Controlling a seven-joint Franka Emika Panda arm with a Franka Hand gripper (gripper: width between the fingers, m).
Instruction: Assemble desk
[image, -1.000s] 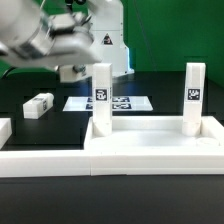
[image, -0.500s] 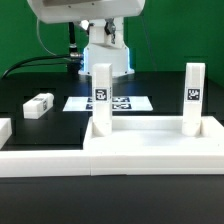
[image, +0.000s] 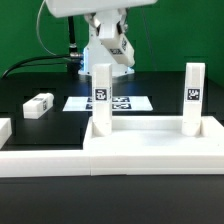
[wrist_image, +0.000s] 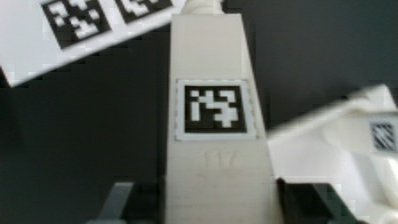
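Fingers of the claw (wrist_image: 199, 208) flank a tagged leg (wrist_image: 217, 60) and clamp it. Low in the exterior frame the desk top (image: 150, 140) carries left leg (image: 101, 100) and right leg (image: 192, 95) upright, likely seated in its corners.

Smooth, matt white plastic forms the desk top (image: 150, 150) and its upright legs (image: 193, 120), each bearing a printed black-and-white tag (image: 101, 95); the table (image: 60, 130) is matt black, the marker board (image: 135, 102) flat white.
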